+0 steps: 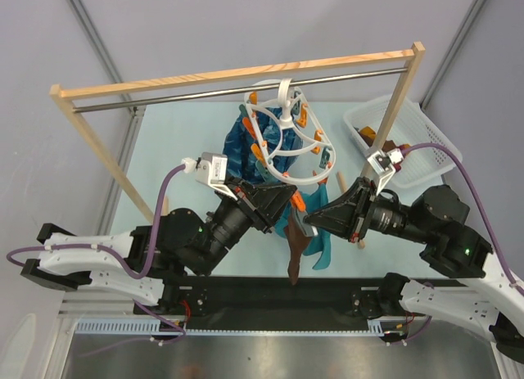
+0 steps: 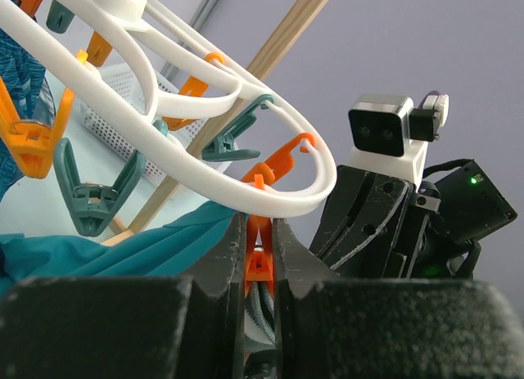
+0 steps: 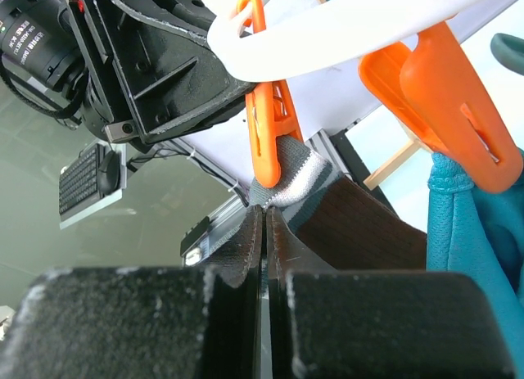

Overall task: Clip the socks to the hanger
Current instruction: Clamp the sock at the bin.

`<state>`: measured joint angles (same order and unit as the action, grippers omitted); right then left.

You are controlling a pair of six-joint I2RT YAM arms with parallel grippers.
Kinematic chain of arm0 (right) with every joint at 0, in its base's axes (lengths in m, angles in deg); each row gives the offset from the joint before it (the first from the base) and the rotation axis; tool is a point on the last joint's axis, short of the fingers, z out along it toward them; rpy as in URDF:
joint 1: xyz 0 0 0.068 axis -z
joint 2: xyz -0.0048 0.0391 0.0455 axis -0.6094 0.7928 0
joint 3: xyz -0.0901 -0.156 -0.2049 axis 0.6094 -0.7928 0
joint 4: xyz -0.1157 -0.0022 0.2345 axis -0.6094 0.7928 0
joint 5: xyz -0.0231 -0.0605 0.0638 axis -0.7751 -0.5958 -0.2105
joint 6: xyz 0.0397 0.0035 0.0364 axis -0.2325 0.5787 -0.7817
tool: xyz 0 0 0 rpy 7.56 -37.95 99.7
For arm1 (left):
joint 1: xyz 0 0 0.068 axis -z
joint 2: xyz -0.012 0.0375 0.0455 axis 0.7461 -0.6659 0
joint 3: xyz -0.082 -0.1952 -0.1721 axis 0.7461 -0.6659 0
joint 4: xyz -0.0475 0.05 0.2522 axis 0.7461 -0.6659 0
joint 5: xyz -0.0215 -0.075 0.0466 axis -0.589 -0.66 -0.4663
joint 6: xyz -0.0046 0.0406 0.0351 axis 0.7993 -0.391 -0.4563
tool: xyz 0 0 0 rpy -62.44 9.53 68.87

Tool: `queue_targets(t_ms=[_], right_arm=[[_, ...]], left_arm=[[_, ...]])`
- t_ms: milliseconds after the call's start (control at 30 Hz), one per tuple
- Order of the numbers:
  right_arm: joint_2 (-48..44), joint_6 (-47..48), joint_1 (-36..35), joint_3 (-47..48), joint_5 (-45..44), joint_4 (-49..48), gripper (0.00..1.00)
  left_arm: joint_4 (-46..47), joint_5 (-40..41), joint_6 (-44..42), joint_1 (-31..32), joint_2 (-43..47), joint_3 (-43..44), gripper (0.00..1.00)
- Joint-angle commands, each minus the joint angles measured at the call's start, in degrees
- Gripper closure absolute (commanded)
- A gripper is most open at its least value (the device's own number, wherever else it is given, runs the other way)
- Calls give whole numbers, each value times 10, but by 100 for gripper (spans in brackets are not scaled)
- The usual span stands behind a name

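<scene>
Closest to the lens, the right gripper has its jaws pressed together on the dark brown sock, whose grey cuff sits at the mouth of an orange clip hanging from the hanger. The left gripper pinches this same clip from both sides. If it releases before the cuff is deep enough, the clip may bite only the edge, and the sock could slip out.

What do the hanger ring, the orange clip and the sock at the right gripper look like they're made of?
The hanger ring: smooth white moulded plastic with a slight gloss. The orange clip: hard plastic, fairly matte, with moulded edges. The sock: soft knit fabric, dark brown with a ribbed grey cuff; the fibre cannot be told.
</scene>
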<state>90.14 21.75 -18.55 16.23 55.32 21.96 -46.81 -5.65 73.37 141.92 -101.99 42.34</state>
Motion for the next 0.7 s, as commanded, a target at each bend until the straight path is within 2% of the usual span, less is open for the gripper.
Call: queue_targets(t_ms=[0, 467, 567, 600, 667], right_arm=[[4, 3, -4, 16, 1, -22, 100], [13, 3, -7, 16, -4, -40, 100], [12, 5, -7, 16, -7, -38, 100], [13, 6, -7, 16, -7, -38, 100], [15, 6, -7, 17, -10, -36, 100]], left_arm=[[2, -4, 10, -3, 7, -6, 100], [23, -14, 7, -3, 18, -28, 99], [24, -14, 5, -3, 21, -29, 93], [24, -14, 5, -3, 20, -30, 82], [27, -15, 5, -3, 24, -35, 78]])
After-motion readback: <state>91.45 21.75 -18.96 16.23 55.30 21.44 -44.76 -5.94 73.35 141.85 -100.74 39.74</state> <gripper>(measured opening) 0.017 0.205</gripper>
